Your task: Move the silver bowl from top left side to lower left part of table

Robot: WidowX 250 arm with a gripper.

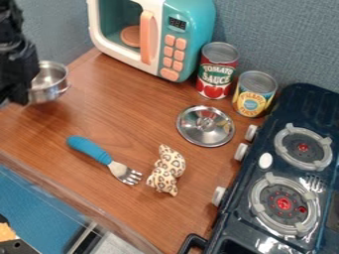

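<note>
Black tool [20,92] at upper left overlaps the silver bowl [51,87]; whether spread or pinching, I cannot tell.

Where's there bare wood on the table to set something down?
Between the bowl and the blue-handled fork, and from the fork up to the microwave. It's crowded where the lid, cans and stove bunch together, and between the fork and the spotted toy.
</note>
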